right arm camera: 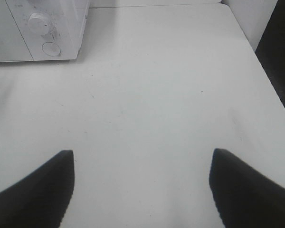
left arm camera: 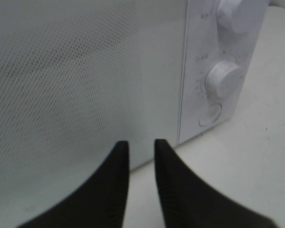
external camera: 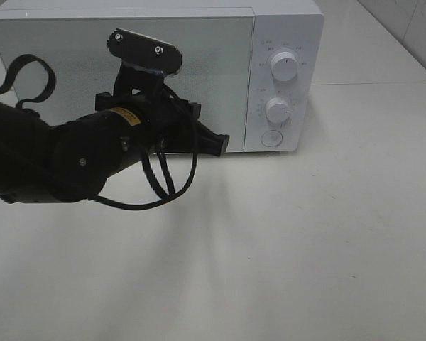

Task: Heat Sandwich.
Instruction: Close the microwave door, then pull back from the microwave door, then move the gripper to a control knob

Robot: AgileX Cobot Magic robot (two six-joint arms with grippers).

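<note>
A white microwave (external camera: 220, 64) stands at the 12 o'clock end of a pale bench (external camera: 305, 249), its mesh-patterned door shut. The sandwich is not visible in any view. It could be behind the door, but the mesh shows nothing of the inside, so what the microwave holds cannot be told.

The left arm reaches in from 9 o'clock. Its left pincer (external camera: 216, 144) sits just in front of the door's 5 o'clock corner, near the seam with the control panel. In the left wrist view the pincer's two tips stand a narrow gap apart with nothing between them.

The right pincer (right arm camera: 141, 153) is spread wide over bare bench, holding nothing, well away from the microwave.

At 3 o'clock on the microwave front are an upper dial (external camera: 285, 65), a lower dial (external camera: 277, 110) and a round button (external camera: 271, 138). No gripper touches them.

Judging by this, setting the dials is probably what remains.
</note>
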